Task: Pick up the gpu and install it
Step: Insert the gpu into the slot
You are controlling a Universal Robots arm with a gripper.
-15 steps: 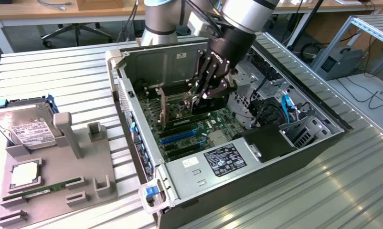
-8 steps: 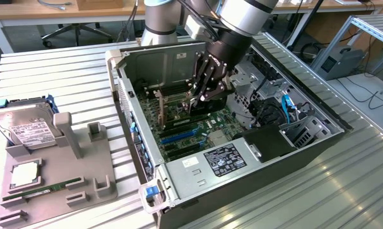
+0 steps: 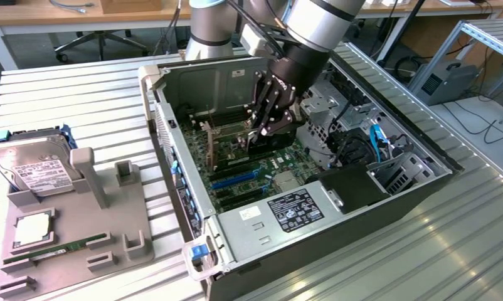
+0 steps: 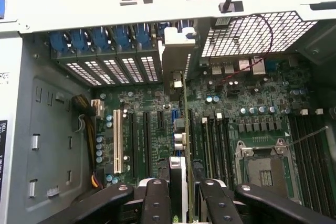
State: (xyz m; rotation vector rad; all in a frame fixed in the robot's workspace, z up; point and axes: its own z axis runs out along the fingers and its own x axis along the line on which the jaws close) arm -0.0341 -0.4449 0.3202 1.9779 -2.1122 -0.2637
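Black fingers point(image 4: 157, 203) of your gripper point(image 4: 181, 203) pinch the gpu point(image 4: 181, 129) edge-on — partly closed around it, deep inside the open computer case point(image 3: 189, 207). It stands upright over the motherboard point(image 4: 252, 129) — silver bracket at the case's rear slots.

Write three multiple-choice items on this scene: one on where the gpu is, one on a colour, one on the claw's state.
1. Where is the gpu?
A. On the grey holder tray
B. Inside the computer case, edge-on over the motherboard
C. On the slatted table beside the case

2. What colour are the clips above the rear slot covers?
A. Blue
B. Red
C. Yellow

3. What is the claw doing?
A. Hanging open above the hard drive
B. Shut on the RAM stick
C. Shut on the gpu

Answers: 1 B, the card stands between the claw's fingers above the motherboard slots. 2 A, the clips are blue. 3 C, both fingers press against the card's sides.
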